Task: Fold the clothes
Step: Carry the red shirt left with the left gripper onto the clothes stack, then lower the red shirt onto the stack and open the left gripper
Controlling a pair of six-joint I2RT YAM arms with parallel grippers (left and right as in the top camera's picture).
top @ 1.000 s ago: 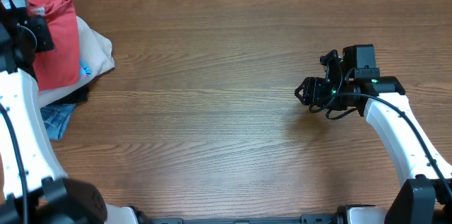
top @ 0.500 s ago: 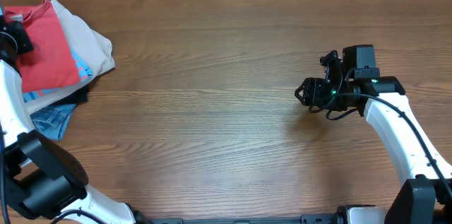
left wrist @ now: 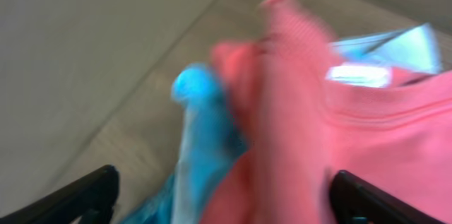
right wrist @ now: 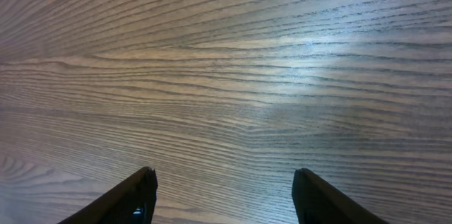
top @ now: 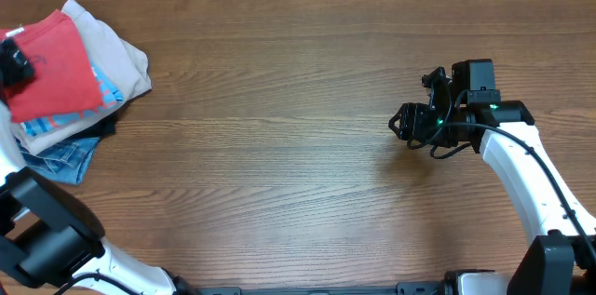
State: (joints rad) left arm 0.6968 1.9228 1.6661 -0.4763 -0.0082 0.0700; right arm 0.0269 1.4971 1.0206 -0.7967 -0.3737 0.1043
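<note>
Overhead, the left jaws have just sprung wide, letting go of the coral-red T-shirt (top: 56, 67), now lying folded on the pile (top: 126, 67) at the counter's (top: 279, 174) far-left corner, so this garment looks done; the right jaws hang half-open, empty.

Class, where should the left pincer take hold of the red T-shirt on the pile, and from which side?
Probably the raised fold of the red T-shirt near its collar, from above: it stands clear of the blue shirt beneath, so the open left pincer can straddle it alone.
</note>
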